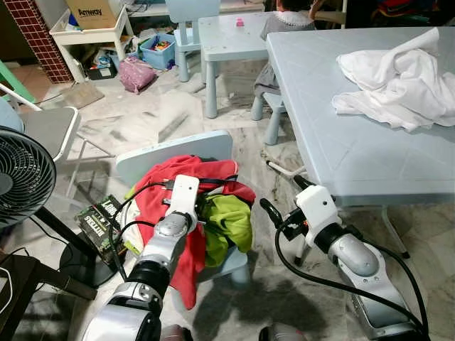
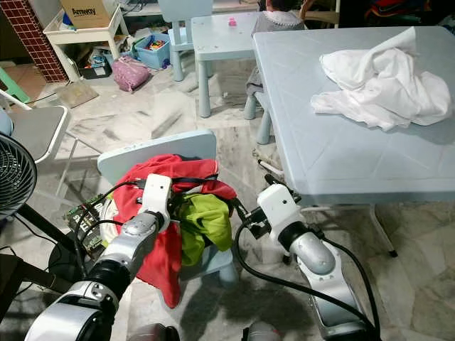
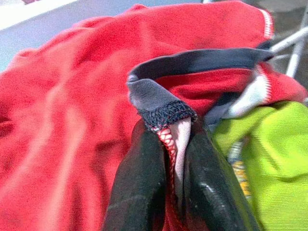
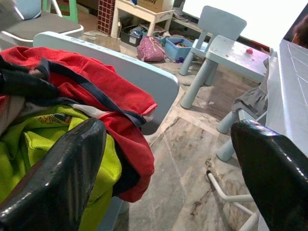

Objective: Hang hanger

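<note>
Left gripper [image 3: 175,159] pinches the red garment's [image 1: 160,202] collar; right gripper [image 4: 168,168] spread wide beside it.

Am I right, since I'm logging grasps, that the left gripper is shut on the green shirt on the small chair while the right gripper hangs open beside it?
Not quite. The left gripper is shut on the red garment, pinching its dark-trimmed edge, as the left wrist view shows. The green shirt lies beside it on the small chair, ungrasped. The right gripper does hang open beside it.
</note>
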Tool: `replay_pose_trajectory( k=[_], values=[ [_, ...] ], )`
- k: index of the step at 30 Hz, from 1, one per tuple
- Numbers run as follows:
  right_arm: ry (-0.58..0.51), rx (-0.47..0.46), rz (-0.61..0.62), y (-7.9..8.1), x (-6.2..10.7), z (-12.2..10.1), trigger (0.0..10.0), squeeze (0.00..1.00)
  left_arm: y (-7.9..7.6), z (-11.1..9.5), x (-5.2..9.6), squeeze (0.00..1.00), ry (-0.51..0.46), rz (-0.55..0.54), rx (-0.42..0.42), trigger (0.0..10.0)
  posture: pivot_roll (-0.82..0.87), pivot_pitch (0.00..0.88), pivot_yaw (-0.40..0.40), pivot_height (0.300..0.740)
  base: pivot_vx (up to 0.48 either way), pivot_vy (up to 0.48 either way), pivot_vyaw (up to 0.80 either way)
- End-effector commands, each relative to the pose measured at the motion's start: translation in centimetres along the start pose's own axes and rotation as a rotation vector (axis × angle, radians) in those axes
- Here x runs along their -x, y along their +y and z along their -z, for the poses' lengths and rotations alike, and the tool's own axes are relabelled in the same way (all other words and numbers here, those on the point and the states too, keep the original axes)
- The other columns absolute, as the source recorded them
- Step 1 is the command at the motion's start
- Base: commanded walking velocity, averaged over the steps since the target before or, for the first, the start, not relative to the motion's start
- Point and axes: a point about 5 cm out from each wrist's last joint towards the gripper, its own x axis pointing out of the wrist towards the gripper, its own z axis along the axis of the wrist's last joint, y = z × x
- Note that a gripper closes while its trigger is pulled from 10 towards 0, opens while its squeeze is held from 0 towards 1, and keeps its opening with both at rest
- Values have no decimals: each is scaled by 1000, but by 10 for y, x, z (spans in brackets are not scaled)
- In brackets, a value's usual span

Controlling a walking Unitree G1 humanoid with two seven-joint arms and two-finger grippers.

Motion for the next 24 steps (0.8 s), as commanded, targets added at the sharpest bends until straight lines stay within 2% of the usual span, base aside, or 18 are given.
replay_pose_trajectory(
  k=[1,5,11,12,13,14,15,16,17,19,24],
  values=[
    [-8,1,-6,1,-1,-1,10000,0,9,1,2,0,-11,-19,-9,0,-124,29,30,740,0,0,0],
    [-8,2,-6,2,-1,0,10000,0,20,4,6,0,-6,-21,-23,0,-122,35,27,740,0,0,0],
    [-5,1,-7,2,0,0,10000,0,40,16,16,0,29,4,-85,0,-114,42,23,740,0,0,0],
    [-4,1,-8,2,0,1,10000,0,47,23,17,0,63,5,-106,3412,-112,45,22,740,0,0,0],
    [-4,1,-8,2,0,1,10000,0,47,23,17,0,63,5,-106,3412,-112,45,22,740,0,0,0],
    [-4,1,-11,3,-1,0,10000,0,51,29,18,0,97,13,-127,7412,-112,45,17,740,0,0,0],
    [-5,2,-12,3,-2,0,10000,0,52,31,18,0,107,16,-125,10000,-112,45,17,740,0,0,0],
    [-5,2,-12,3,-2,0,10000,0,52,31,18,0,107,16,-125,10000,-112,45,17,740,0,0,0],
    [-5,4,-14,3,-2,0,10000,0,53,32,17,1000,117,23,-123,10000,-113,45,14,740,0,0,0],
    [-5,6,-16,3,-2,0,10000,0,53,32,17,1000,119,24,-124,10000,-113,45,14,740,0,0,0],
    [-1,17,-15,1,-2,0,10000,0,48,24,14,1000,99,73,-200,10000,-116,45,12,740,0,0,0]
  ],
)
